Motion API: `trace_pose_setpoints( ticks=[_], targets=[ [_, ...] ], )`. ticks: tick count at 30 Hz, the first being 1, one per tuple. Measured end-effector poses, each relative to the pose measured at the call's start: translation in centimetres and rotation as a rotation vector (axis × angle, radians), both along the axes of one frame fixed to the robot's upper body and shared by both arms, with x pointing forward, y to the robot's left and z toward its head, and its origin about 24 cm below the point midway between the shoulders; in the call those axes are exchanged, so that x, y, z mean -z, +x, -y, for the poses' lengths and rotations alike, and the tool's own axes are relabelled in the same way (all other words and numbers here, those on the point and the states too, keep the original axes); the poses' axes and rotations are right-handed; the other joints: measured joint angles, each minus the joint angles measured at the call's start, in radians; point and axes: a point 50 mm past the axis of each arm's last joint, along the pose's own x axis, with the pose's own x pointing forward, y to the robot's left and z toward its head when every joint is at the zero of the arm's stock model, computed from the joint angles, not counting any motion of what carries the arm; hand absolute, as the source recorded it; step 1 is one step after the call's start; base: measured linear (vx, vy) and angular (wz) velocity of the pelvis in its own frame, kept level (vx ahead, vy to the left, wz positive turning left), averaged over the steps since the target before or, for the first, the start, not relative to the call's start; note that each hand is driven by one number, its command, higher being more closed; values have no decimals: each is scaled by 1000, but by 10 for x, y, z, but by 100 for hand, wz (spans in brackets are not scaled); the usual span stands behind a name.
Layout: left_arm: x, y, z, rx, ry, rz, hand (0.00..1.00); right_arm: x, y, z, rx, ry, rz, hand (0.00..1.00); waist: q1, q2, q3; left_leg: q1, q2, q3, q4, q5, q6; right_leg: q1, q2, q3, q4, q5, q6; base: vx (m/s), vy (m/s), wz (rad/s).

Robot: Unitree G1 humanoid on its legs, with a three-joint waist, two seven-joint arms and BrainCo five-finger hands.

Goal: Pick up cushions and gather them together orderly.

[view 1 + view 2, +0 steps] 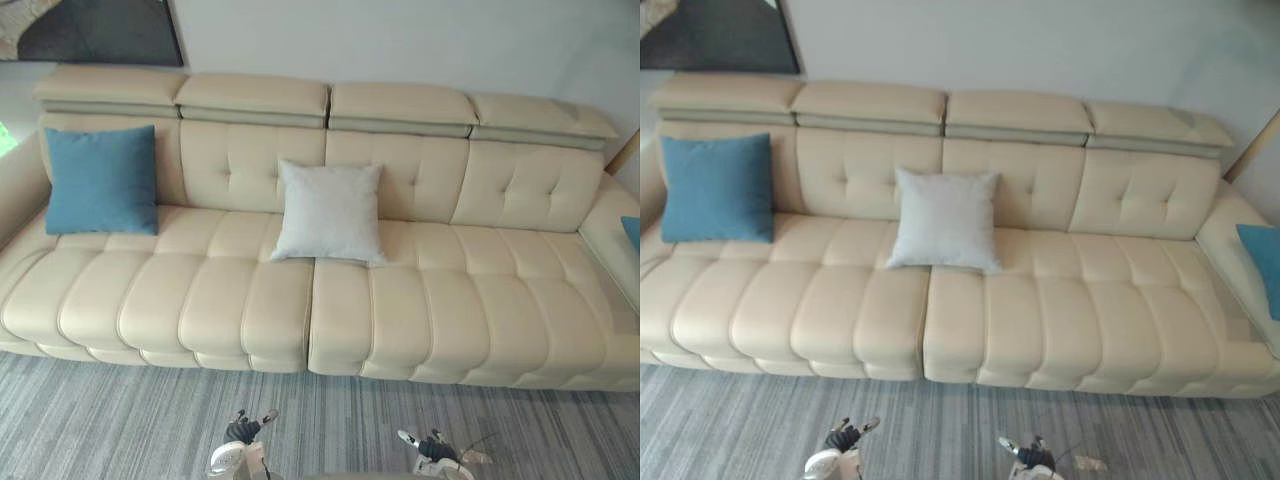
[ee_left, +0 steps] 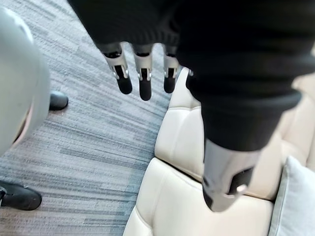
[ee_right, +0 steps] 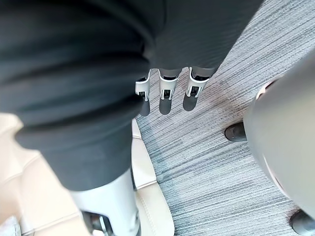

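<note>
A blue cushion [image 1: 100, 180] leans upright against the backrest at the left end of the cream sofa [image 1: 450, 310]. A pale grey cushion [image 1: 328, 212] leans at the sofa's middle, and its edge also appears in the left wrist view [image 2: 295, 201]. A second blue cushion [image 1: 1262, 262] lies on the right armrest, cut off by the view's edge. My left hand [image 1: 243, 432] and right hand [image 1: 435, 447] hang low over the carpet in front of the sofa, well short of the cushions. Both have straight fingers [image 2: 144, 81] [image 3: 165, 93] and hold nothing.
Grey striped carpet [image 1: 120, 420] lies between me and the sofa's front edge. The sofa stands against a pale wall, with a dark framed panel [image 1: 100, 30] at the upper left. The seat between the cushions is bare.
</note>
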Motion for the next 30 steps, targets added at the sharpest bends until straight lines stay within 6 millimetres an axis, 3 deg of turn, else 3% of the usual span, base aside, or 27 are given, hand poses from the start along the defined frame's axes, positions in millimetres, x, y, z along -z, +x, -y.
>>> trace_pose_setpoints(
  ticks=[7,22,25,30],
  targets=[
    [4,-8,-1,4,3,-38,0,2,-9,13,36,-18,-36,0,0,16,-10,58,-21,-8,-95,54,3,20,6,0,-34,19,-1,0,0,0],
    [5,-13,-11,-4,27,-62,0,5,-17,14,34,-18,-74,0,-1,-5,-2,109,-25,-2,-149,59,2,45,21,32,-71,30,-6,21,12,-7],
    [5,-13,-11,14,35,-66,0,5,-17,14,26,-21,-75,0,0,-4,0,130,-23,32,-158,56,1,41,27,64,-71,34,-9,-19,22,-33],
    [5,-11,-8,107,52,-70,0,3,-10,11,-9,-24,-55,0,-1,-2,19,135,1,174,-106,1,-13,-8,62,201,-86,70,-7,-48,19,-78]
  ],
)
